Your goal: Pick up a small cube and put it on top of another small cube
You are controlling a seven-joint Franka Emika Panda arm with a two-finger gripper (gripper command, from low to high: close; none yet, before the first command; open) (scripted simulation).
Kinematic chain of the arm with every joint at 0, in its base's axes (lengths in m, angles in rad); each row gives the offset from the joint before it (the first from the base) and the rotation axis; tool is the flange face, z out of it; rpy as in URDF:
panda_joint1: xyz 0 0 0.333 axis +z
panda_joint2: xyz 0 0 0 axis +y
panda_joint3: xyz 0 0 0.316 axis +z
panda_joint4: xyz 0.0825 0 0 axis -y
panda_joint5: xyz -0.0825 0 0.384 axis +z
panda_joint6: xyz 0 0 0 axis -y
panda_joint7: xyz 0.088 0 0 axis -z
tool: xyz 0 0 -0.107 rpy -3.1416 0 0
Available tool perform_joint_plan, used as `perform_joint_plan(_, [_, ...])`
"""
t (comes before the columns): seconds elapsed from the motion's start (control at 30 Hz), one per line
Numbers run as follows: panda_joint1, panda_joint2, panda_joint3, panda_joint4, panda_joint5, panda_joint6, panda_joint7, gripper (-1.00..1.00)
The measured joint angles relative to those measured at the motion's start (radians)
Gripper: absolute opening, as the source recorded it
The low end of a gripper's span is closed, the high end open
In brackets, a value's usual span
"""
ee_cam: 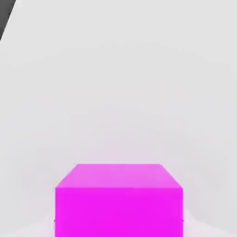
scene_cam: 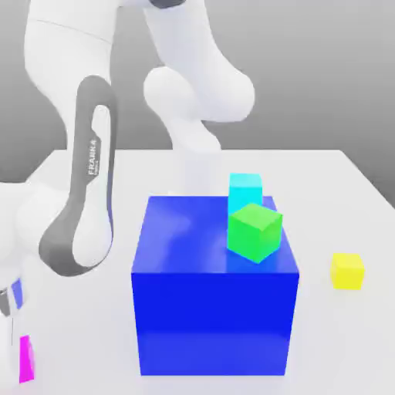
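The big blue cube (scene_cam: 214, 281) is sitting mid-surface and serving as the landmark. The magenta cube (scene_cam: 26, 359) is lying on the white surface (scene_cam: 339, 339) well off the blue cube's lower corner toward the exterior view's left, right at that picture's edge, under the white arm (scene_cam: 81, 208) that is bending down over it. In the hand view the magenta cube (ee_cam: 118, 201) is looming close. The end effector's fingers are apart; whether they are pinching the magenta cube cannot be told. The cyan cube (scene_cam: 245, 190) is sitting at the blue cube's far edge, the green cube (scene_cam: 254, 231) resting tilted just before it. The yellow cube (scene_cam: 348, 271) is lying apart, toward the exterior view's right.
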Motion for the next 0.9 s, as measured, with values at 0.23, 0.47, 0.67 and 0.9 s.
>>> perform_joint_plan(0.23, [0.074,-0.244,0.021,-0.054,-0.102,-0.186,-0.055,-1.00])
perform_joint_plan(0.47, [0.233,-0.499,0.127,-0.110,-0.148,-0.384,-0.303,-1.00])
perform_joint_plan(0.67, [0.362,-0.717,0.179,-0.157,-0.126,-0.554,-0.561,-1.00])
perform_joint_plan(0.9, [0.504,-0.907,0.230,-0.235,-0.085,-0.665,-0.826,-1.00])
